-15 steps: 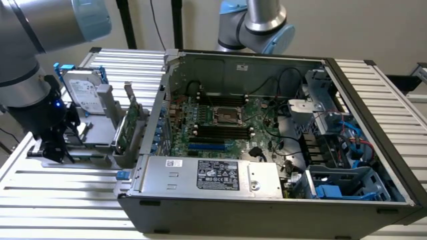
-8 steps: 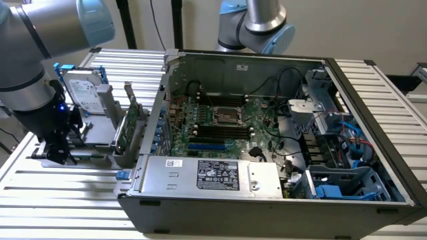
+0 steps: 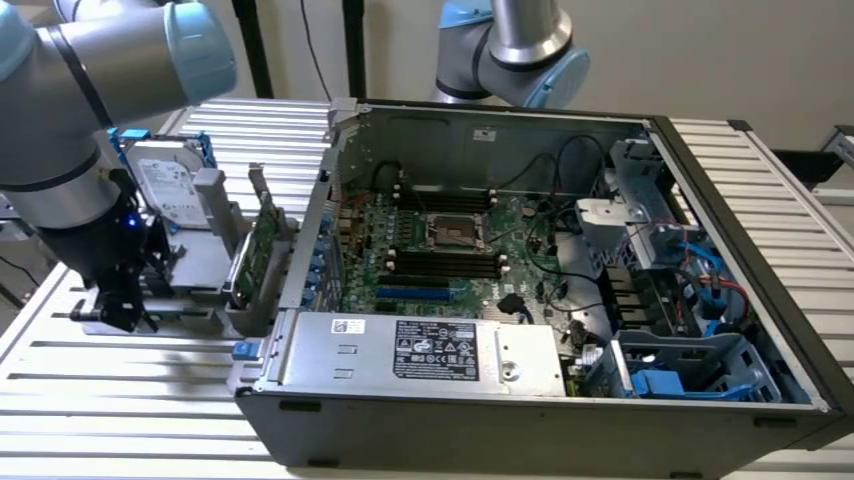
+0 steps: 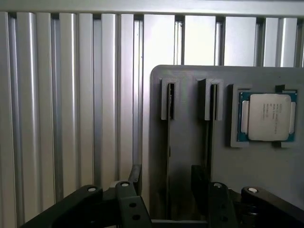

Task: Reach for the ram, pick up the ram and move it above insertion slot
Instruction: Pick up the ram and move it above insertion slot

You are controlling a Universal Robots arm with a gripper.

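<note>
Lit softly from overhead; washed the ribbed surface [image 3: 120, 385] pale at 7 o'clock; left the computer case [image 3: 441, 135] dim inside.

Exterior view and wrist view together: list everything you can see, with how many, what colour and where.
computer case: one, dark grey, open, exterior view's right
motherboard: one, green, inside the case
power supply: one, silver, labelled, case's near edge
hard drive: one, silver, white label, upright, exterior view's left
expansion card: one, green, upright beside the case
holder: one, grey, two narrow slots
CPU: one, silver, in the holder's recess
table: one, silver slats
second arm: one, grey and blue, behind the case
arm: one, grey and blue
gripper: one, black, open, over the holder
</note>
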